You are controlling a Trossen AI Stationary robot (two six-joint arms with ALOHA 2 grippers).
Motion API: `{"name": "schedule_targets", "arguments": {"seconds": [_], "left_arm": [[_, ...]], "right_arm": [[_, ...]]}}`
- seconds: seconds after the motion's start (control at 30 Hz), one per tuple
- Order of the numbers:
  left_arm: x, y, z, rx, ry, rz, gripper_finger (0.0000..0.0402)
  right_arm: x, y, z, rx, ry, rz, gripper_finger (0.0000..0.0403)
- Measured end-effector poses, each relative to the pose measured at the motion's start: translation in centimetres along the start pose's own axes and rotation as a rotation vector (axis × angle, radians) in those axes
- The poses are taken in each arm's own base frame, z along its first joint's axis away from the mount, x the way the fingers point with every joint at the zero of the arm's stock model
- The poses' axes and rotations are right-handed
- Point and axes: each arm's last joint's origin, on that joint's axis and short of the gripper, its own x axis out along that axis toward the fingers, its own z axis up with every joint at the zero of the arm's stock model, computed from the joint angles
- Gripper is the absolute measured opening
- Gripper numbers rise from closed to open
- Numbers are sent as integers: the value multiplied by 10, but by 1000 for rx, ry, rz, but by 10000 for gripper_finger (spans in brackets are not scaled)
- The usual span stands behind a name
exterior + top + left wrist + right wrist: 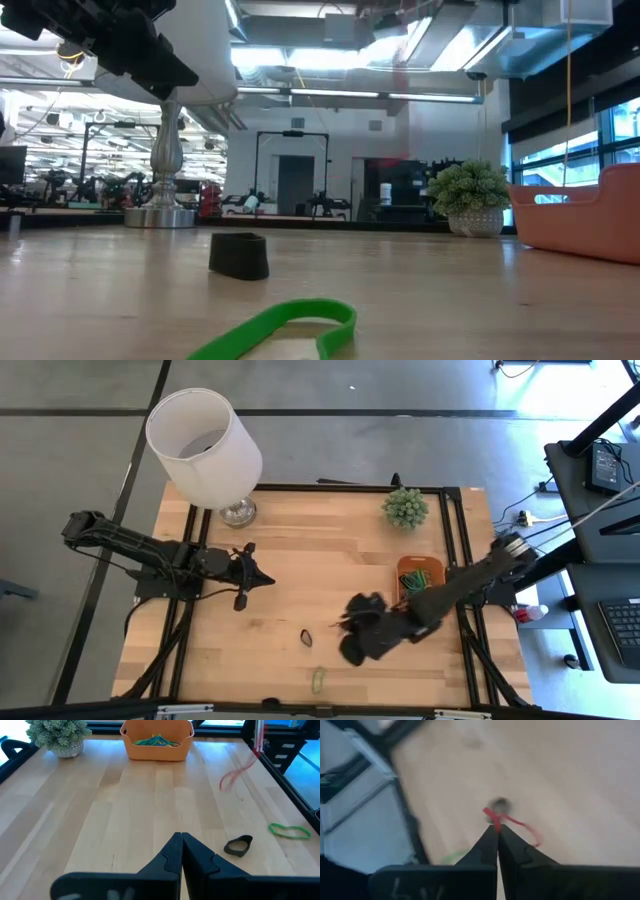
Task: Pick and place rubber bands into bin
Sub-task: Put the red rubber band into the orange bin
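Two arms over one wooden bench [300,550]: left gripper [181,839] waits near the lamp [205,448], fingers closed on nothing; right gripper [497,829] fingers pinch a red rubber band [517,824]. Dark band [306,636] and green band [318,680] lie on the bench. Orange bin [404,567], beside the plant [405,507], holds green bands

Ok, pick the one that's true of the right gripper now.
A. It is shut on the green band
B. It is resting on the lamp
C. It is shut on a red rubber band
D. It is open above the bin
C: in the right wrist view the right gripper has its fingers pinched together on a red rubber band, while the green band lies on the table.
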Motion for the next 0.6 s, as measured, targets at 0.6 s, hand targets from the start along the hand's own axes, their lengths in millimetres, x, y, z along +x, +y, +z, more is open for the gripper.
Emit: {"name": "schedule_targets", "arguments": {"seconds": [0.6], "left_arm": [[0,-1,3,-32,-31,-13,3]], "right_arm": [[-119,-100,-2,130,153,-542,2]]}}
